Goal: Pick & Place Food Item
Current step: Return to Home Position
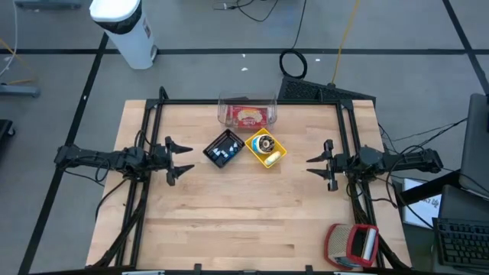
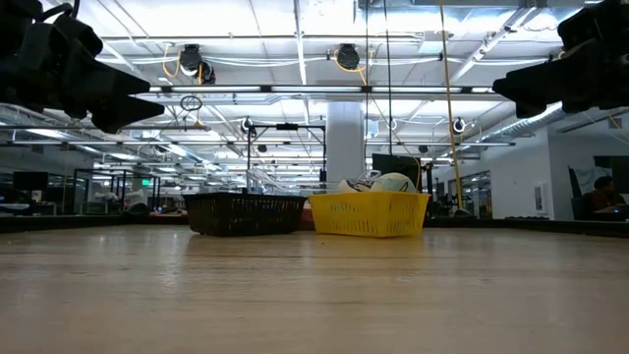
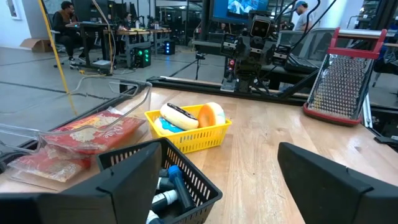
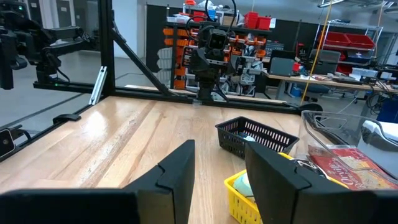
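The left gripper (image 1: 183, 159) hangs wide open and empty. Just ahead of it sit a black mesh basket (image 1: 224, 148) and a yellow plastic basket (image 1: 266, 148). Off to their side, a clear plastic bin (image 1: 223, 105) holds the red snack bags (image 1: 248, 117). The right gripper (image 1: 309, 165), opposite, is partly open and empty. Both arms are standing still. How many bags are in the bin is unclear.

The worktop (image 1: 229, 221) is pale jointed wood, smooth with a satin sheen. The transparent bin (image 1: 222, 113) is clear glossy plastic, and the red bags (image 3: 93, 130) are shiny crinkled film. The yellow basket (image 3: 198, 138) and black basket (image 4: 256, 140) are plastic lattice. The grater (image 3: 343, 81) is perforated metal.
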Controlling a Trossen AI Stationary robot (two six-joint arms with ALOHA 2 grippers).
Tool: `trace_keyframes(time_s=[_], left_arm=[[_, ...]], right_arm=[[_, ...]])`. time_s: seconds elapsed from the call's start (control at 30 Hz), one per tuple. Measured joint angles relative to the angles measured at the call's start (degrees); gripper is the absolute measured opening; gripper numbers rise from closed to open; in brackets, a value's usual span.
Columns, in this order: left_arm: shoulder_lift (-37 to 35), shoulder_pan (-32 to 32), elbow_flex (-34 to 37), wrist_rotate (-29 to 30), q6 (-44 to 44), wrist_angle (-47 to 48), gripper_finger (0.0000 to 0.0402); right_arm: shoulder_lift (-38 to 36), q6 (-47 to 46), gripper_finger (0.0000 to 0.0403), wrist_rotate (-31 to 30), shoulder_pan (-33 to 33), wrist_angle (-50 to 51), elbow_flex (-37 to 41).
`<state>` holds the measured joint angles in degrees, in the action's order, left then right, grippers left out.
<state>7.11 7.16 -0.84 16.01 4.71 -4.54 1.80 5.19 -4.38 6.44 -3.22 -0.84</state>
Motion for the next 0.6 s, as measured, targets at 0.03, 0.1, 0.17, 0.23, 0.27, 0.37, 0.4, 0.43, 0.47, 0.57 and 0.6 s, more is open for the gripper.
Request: trace_keyframes(time_s=[0.03,0.1,0.17,0.23,0.27,0.37,0.4,0.43,0.47,0.57,0.6], left_arm=[[0.0,-0.01,0.0,0.0,0.0,0.0,0.0318],[0.0,0.0,0.0,0.0,0.0,0.0,0.0314],[0.0,0.01,0.0,0.0,0.0,0.0,0.0312],[0.0,-0.01,0.0,0.0,0.0,0.0,0.0311],[0.0,0.0,0.0,0.0,0.0,0.0,0.0311],[0.0,0.0,0.0,0.0,0.0,0.0,0.031],[0.0,-0.01,0.0,0.0,0.0,0.0,0.031],[0.0,0.01,0.0,0.0,0.0,0.0,0.031],[0.0,-0.01,0.0,0.0,0.0,0.0,0.031],[0.0,-0.01,0.0,0.0,0.0,0.0,0.031],[0.0,0.01,0.0,0.0,0.0,0.0,0.031]], right_arm=[[0.0,0.0,0.013,0.0,0.0,0.0,0.0],[0.0,0.02,0.013,0.0,0.0,0.0,0.0],[0.0,0.0,0.013,0.0,0.0,0.0,0.0],[0.0,0.0,0.013,-0.01,0.0,0.0,0.0],[0.0,0.0,0.013,0.0,0.0,0.0,0.0],[0.0,0.0,0.013,0.0,0.0,0.0,0.0],[0.0,0.0,0.013,0.0,0.0,0.0,0.0],[0.0,0.0,0.013,-0.02,0.0,0.0,0.0],[0.0,0.0,0.013,0.0,0.0,0.0,0.0],[0.0,0.0,0.013,0.0,0.0,0.0,0.0],[0.0,0.0,0.013,0.0,0.0,0.0,0.0]])
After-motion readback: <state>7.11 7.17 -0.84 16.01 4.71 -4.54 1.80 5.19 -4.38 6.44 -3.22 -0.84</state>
